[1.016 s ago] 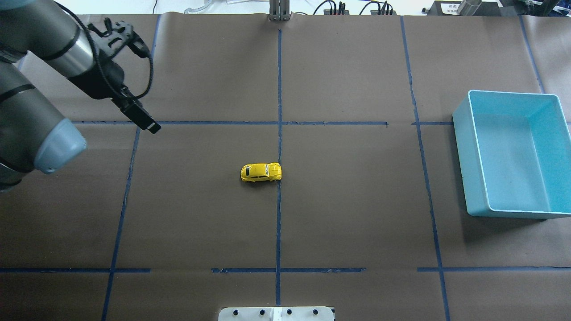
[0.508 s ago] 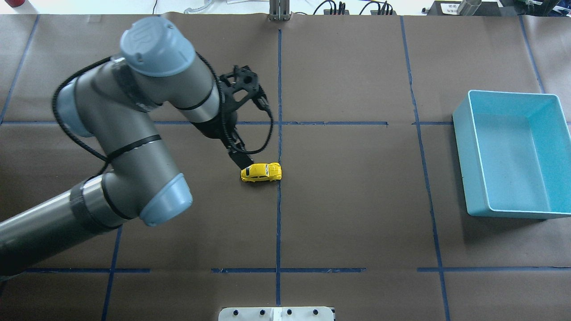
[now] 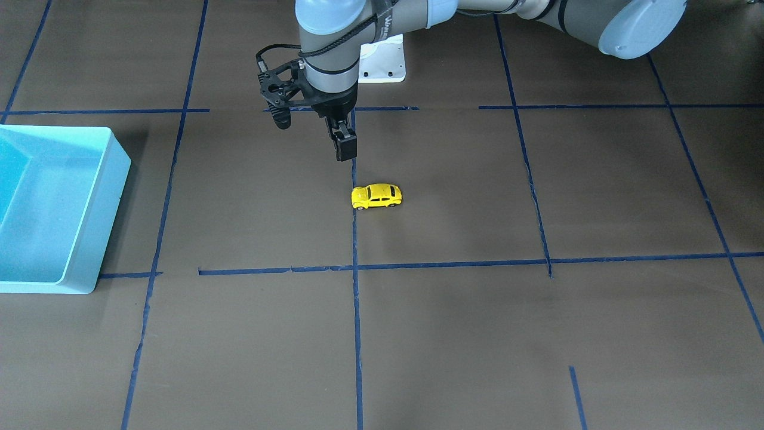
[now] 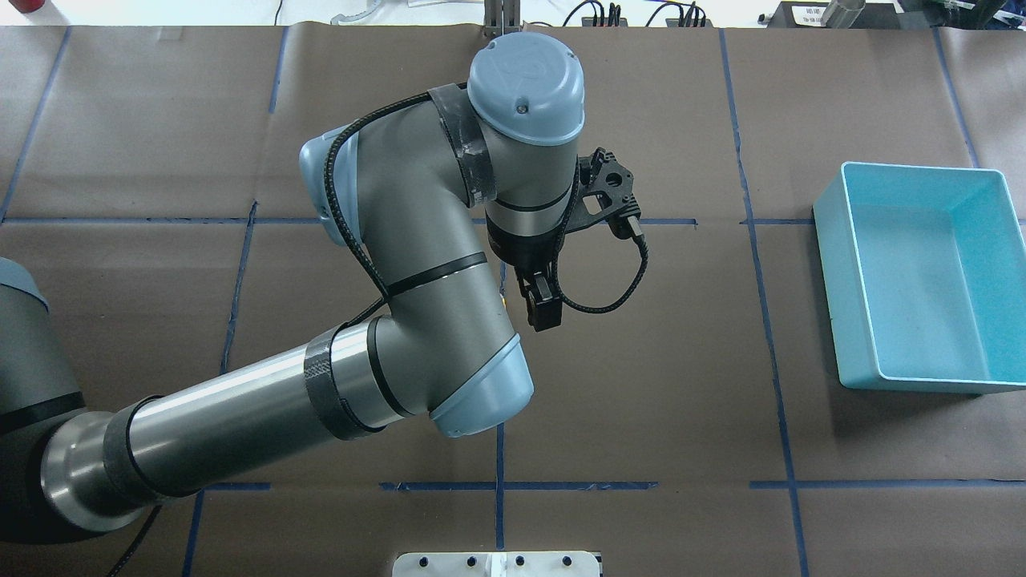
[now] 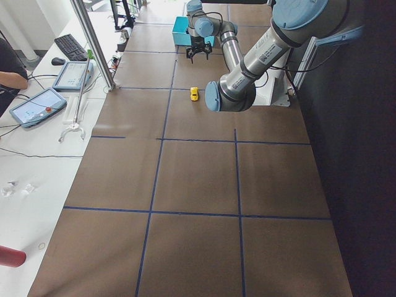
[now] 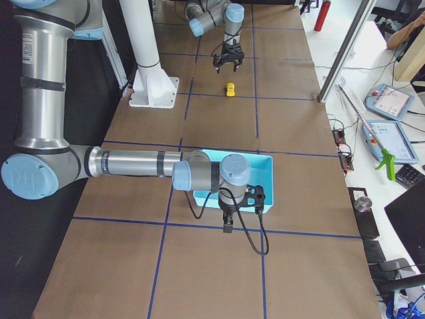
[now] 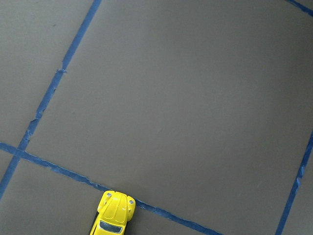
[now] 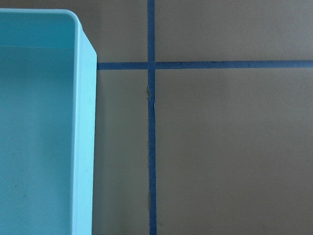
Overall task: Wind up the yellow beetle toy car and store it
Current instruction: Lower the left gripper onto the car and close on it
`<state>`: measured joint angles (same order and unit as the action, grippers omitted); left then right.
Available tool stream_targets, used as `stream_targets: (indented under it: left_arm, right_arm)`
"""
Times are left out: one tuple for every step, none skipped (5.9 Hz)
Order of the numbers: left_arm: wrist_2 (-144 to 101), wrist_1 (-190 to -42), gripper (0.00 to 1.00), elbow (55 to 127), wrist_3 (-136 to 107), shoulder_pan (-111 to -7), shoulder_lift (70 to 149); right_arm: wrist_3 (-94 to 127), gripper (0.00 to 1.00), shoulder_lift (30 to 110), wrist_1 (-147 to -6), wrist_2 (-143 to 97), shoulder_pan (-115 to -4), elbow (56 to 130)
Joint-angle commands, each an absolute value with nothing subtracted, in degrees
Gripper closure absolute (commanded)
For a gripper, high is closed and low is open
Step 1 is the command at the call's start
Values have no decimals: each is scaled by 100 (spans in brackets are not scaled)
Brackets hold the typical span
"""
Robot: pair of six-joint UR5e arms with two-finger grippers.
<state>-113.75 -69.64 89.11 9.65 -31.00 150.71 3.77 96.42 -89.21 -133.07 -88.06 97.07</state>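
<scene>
Yellow beetle toy car [image 3: 376, 196], plain front-facing, hides under left arm [image 4: 433, 264] overhead.

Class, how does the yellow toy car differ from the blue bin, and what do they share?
The yellow beetle toy car is tiny; the light blue bin is far larger. The car is rounded; the bin is a rectangular, open, empty box. The car sits mid-table; the bin at the robot's right end. Both rest on brown paper.
</scene>
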Motion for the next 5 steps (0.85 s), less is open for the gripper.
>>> stream_targets:
  left_arm:
    - [-10568, -6296, 0, 8807, 2376, -2980, 15126]
    - [-10277, -6293, 0, 8589, 3269, -2979, 15126]
    - [-10257, -6571, 0, 8317, 3261, -2962, 15126]
    - [-10283, -7192, 0, 7836, 2817, -2945, 15126]
    - [-10309, -7520, 0, 7561, 2621, -2796, 15126]
  right_arm:
    - [378, 0, 9642, -8921, -13307, -8807, 9712]
    - [378, 0, 9642, -8921, -13307, -8807, 9703]
    - [378, 0, 9642, -8921, -13307, -8807, 9703]
    - [378, 0, 9642, -8921, -13307, -8807, 9703]
    - [378, 0, 9642, -8921, -13307, -8807, 9703]
